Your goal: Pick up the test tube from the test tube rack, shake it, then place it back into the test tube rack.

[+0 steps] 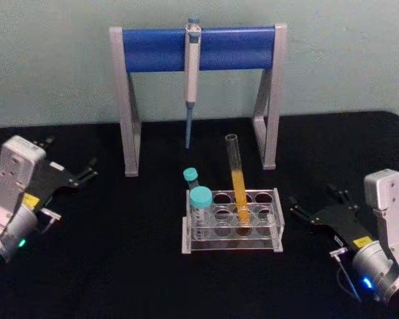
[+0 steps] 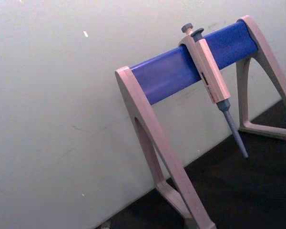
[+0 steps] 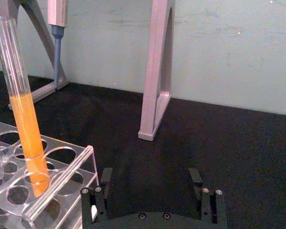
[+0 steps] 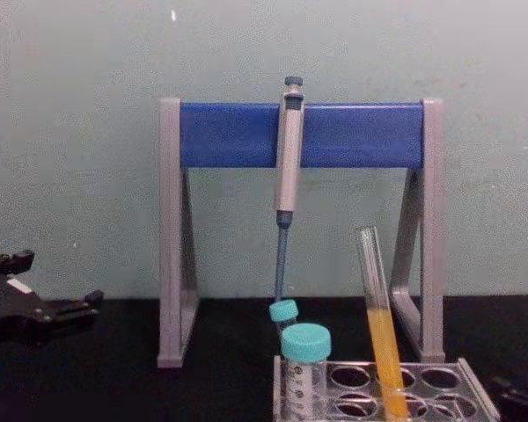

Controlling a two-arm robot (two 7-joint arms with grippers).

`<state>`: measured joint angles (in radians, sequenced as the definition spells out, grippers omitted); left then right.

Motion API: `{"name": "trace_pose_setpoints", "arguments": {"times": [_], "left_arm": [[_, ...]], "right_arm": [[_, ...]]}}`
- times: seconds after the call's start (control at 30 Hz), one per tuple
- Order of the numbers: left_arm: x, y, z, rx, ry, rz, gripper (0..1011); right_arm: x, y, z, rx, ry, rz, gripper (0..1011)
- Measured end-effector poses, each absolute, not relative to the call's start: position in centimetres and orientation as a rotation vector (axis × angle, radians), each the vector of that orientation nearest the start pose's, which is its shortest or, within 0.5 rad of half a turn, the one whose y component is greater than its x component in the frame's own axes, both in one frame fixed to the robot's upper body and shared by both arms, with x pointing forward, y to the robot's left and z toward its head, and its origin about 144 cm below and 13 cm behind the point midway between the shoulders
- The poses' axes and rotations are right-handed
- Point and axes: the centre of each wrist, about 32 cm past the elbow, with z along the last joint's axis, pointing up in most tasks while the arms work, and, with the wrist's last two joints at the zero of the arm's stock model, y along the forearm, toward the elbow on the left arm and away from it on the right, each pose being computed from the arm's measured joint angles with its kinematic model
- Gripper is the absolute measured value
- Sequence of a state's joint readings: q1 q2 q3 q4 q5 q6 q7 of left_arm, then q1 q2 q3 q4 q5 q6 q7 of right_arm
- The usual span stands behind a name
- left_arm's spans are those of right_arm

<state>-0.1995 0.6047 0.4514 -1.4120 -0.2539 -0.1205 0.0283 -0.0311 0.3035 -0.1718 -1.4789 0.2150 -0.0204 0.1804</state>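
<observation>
A thin clear glass test tube (image 1: 237,178), orange liquid filling its lower half, leans in a hole of the low clear plastic test tube rack (image 1: 231,222) near the black table's (image 1: 120,266) front middle. Two teal-capped vials (image 1: 199,206) stand at the rack's left end. The right gripper (image 1: 314,205) rests near the right edge, fingers spread, holding nothing. The left gripper (image 1: 72,171) sits by the left edge, released and empty.

Tube: tall, thin, uncapped clear glass test tube (image 1: 237,174), orange-yellow liquid filling its lower half.
Tube pose: seated in a hole (middle column), leaning slightly, top tilted to the left.
Rack: low clear plastic test tube rack (image 1: 274,225) with rows of round holes, flat on the black tabletop.
</observation>
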Motion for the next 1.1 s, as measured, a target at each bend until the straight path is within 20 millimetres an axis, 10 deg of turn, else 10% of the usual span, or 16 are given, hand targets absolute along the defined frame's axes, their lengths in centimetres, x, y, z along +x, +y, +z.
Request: {"name": "trace_pose_setpoints", "arguments": {"times": [1.1], "left_arm": [[48.86,30.97,113.98,0.304,-0.285,1.248,1001]], "right_arm": [[44.16,-27.23,110.18,-0.171,0.054,-1.242,1000]]}}
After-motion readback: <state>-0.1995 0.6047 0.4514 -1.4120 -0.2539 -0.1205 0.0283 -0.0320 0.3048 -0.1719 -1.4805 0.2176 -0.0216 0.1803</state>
